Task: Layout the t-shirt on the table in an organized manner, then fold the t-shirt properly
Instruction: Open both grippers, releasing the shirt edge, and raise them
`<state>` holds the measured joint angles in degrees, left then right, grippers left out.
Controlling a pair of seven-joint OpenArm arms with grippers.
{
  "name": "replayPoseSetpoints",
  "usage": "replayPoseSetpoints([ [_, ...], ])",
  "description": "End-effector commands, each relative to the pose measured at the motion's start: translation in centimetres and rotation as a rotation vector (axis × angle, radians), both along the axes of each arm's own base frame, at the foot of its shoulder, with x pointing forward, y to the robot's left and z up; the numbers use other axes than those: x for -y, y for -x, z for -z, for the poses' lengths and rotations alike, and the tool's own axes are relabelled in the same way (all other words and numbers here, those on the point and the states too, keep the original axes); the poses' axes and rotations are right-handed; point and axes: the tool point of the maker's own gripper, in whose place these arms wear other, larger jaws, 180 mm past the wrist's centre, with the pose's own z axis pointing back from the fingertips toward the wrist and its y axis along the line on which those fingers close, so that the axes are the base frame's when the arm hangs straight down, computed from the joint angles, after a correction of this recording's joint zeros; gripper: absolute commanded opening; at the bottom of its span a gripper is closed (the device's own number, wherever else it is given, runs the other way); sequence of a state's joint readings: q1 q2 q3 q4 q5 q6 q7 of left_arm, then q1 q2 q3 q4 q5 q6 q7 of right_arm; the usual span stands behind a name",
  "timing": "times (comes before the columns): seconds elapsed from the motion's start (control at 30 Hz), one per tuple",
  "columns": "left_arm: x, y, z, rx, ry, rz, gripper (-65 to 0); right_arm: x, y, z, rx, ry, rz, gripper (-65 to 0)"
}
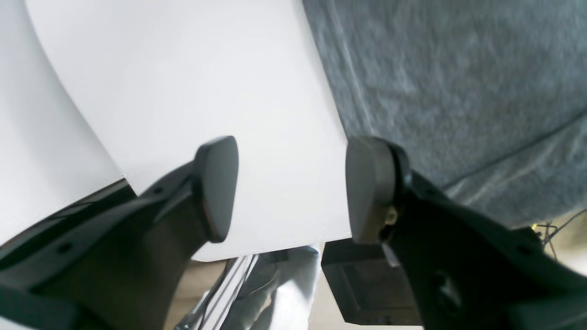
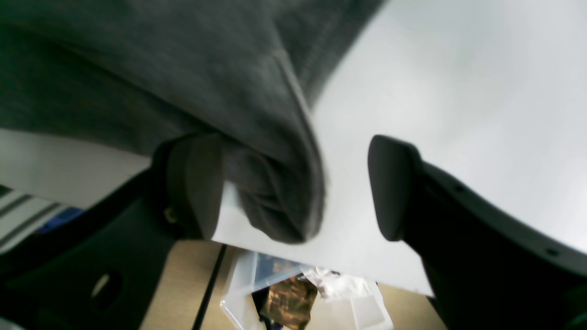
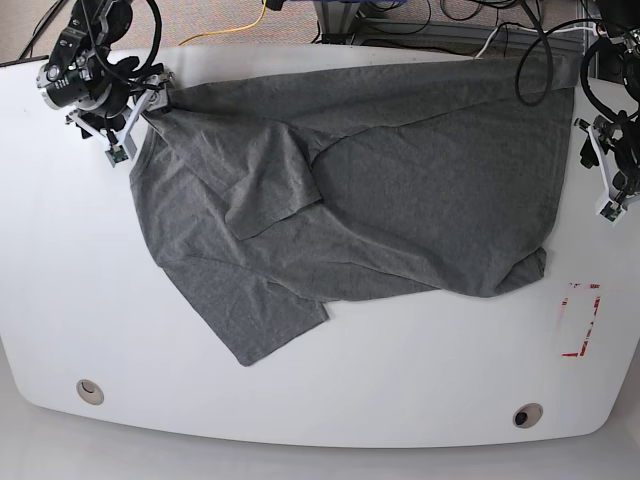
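T-shirt: I've got the grey t-shirt (image 3: 350, 210) spread across the far half of the table (image 3: 90, 300), rumpled, one sleeve flopped toward the near left.
Right gripper: my right gripper (image 2: 293, 188) sits at the shirt's far corner, jaws apart, a bunched fold of cloth lying on the table well below them, not pinched.
Left gripper: left gripper (image 1: 291, 188) hangs part open over bare tabletop just beside the shirt's edge, gripping nothing.
Around: red tape rectangle (image 3: 580, 320) near the right rim, well clear of the cloth; two grommet holes (image 3: 90, 390) along the near edge.
Clutter: cables (image 3: 520, 60) trail over the far edge by the shirt.
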<state>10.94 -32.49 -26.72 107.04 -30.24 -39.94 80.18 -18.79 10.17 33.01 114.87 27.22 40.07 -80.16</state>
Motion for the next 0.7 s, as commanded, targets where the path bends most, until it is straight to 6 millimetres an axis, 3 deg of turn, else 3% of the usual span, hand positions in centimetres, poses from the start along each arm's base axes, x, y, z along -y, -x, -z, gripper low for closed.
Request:
replayPoseSetpoints([
  [0.0,-0.4,-1.2,-1.6,0.051,-0.021,0.005,-30.4,-0.4,-1.2,-1.2,0.065,-0.026,-0.015,-18.2],
  [0.13,0.1,-2.3,-2.1,0.088,0.000,0.000,-30.4,-1.0,-2.4,-2.0,0.124,-0.063,-0.021,-18.2],
  [0.33,0.8,-3.7,-2.8,0.139,0.027,-0.004,-30.4,-0.4,-5.6,-3.7,0.225,-0.034,-0.012,-18.2],
  [0.5,3.4,-5.1,-2.4,0.210,0.118,0.013,-30.6,0.5,-9.0,-5.3,0.324,0.007,0.009,-18.2],
  [0.67,7.1,-6.2,-0.7,0.213,0.134,0.100,-30.8,0.7,-12.0,-4.8,0.343,-0.027,0.057,-18.4],
])
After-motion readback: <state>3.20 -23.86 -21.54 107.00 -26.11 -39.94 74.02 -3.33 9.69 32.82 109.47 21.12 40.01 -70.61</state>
